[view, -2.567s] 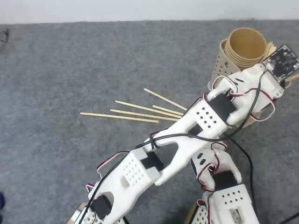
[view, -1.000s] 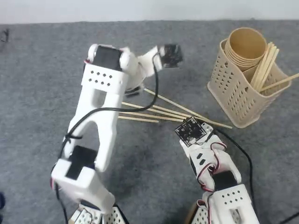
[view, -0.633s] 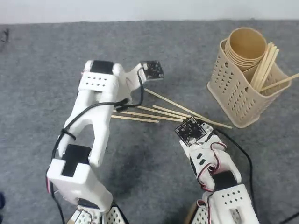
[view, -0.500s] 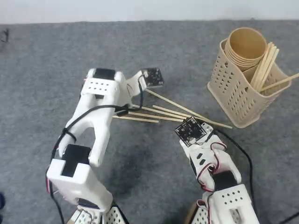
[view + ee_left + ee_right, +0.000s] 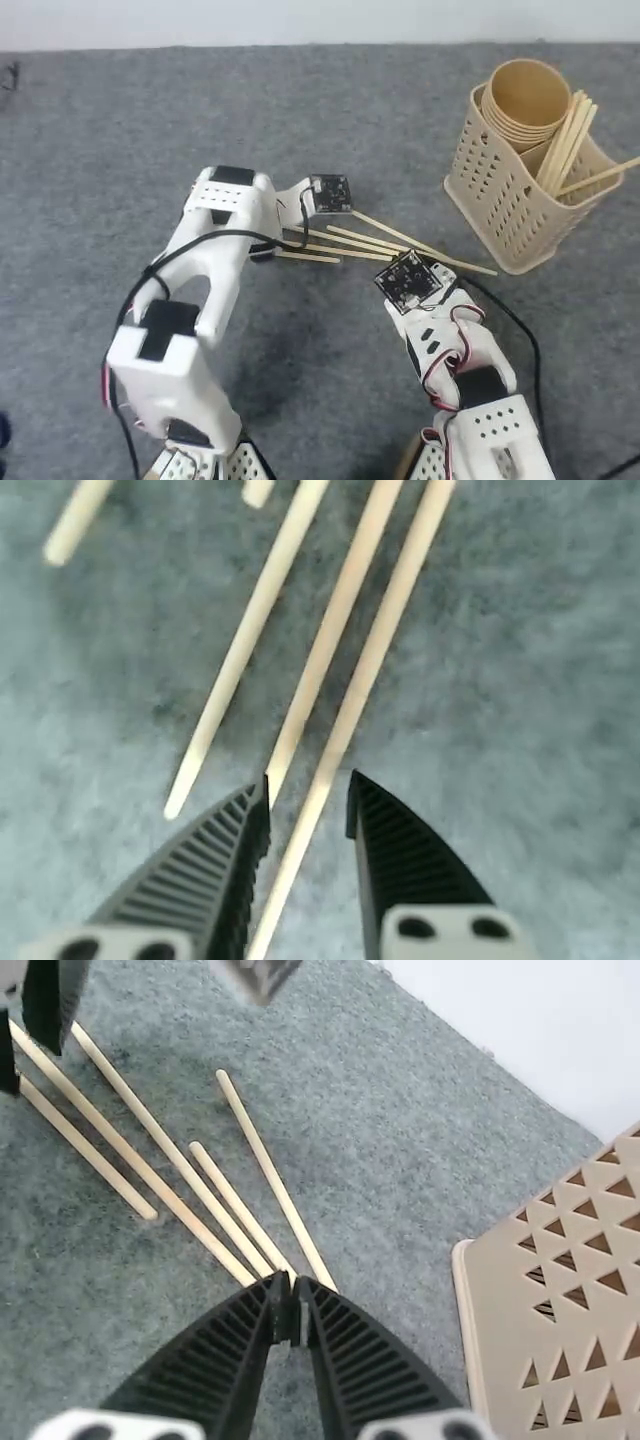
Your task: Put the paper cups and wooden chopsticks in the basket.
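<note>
Currently the left gripper [image 5: 307,778] sits low over the loose chopsticks [image 5: 340,240] on the grey mat [image 5: 100,150], jaws apart and straddling one stick [image 5: 345,710] near its middle. The right gripper [image 5: 290,1280] rests near the opposite ends of the same group, jaws together, with nothing evidently held. The paper cups [image 5: 527,95] stand stacked in the basket [image 5: 500,200], beside several sticks already stowed [image 5: 565,140].

Probable faults from this position:

- Double pick: a second stick [image 5: 320,650] ends just beside one left fingertip [image 5: 255,800]. Closing may trap both, or nudge the neighbour out of line
- Slip: the stick is thin and smooth. A narrow grip may let it roll out as the jaws close
- Droop: the grip point lies near the middle, so either end may dip or swing once lifted, making entry into the basket harder
- Collision: the basket is well apart from the left gripper, with the right arm between them. A direct carry risks striking that arm
- Disturbance: one stowed stick [image 5: 612,170] leans out over the basket rim and may be knocked out during insertion
</note>
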